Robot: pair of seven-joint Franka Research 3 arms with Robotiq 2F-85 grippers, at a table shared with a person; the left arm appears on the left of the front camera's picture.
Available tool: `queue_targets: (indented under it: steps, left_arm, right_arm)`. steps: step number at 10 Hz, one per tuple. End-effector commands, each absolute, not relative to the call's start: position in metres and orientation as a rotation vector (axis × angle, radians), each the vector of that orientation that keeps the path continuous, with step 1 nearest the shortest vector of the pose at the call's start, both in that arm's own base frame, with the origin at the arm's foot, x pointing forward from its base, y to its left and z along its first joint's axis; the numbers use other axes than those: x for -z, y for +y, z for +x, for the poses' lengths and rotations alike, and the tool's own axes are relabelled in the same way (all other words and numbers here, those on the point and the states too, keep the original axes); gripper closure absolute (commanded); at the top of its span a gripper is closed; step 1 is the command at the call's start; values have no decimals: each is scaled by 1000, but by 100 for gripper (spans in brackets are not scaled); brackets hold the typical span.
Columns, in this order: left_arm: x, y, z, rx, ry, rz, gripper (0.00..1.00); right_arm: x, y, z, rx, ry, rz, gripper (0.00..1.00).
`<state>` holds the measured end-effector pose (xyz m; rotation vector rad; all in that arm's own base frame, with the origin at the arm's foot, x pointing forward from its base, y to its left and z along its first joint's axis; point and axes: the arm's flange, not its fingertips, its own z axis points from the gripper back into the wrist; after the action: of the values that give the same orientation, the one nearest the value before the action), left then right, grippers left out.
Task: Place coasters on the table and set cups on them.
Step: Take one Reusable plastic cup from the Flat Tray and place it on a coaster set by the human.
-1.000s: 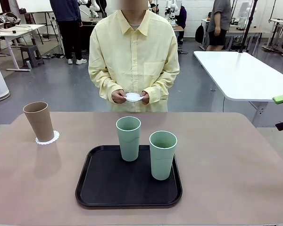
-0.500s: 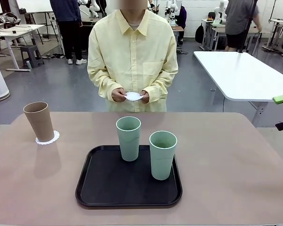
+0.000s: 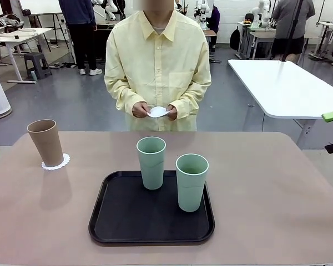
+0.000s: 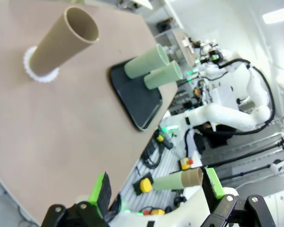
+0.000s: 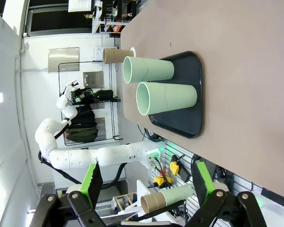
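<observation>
- The brown cup point(image 3: 45, 142) stands upright on a coaster point(image 3: 64, 162) at the far left of the surface point(image 3: 266, 194).
- Two green cups, one farther point(image 3: 151, 162) and one nearer and more to the right point(image 3: 191, 182), stand upright on the black tray point(image 3: 116, 221) in the near middle, with no coaster under them.
- The next coaster point(image 3: 157, 112) is at the far side, held in both hands by the person point(image 3: 158, 66), above the far edge and not yet put down.
- The right gripper point(image 5: 146, 172) is spread wide and empty, waiting beyond the right edge. I think the nearer green cup is closest to it, to its left.
- The left gripper point(image 4: 157, 182) is also spread and empty, held off the near left side.
</observation>
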<state>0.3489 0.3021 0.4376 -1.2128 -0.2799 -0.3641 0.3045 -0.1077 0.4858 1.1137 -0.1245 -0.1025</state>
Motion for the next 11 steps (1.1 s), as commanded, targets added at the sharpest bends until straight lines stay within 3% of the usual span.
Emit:
queue_targets:
  steps: [1, 11]
  left_arm:
    - [-440, 303, 348, 358, -279, -1206, 0]
    - [-440, 303, 348, 358, -279, -1206, 0]
  right_arm:
    - [-487, -106, 308, 89, -148, 1149, 0]
    - [-487, -106, 308, 89, -148, 1149, 0]
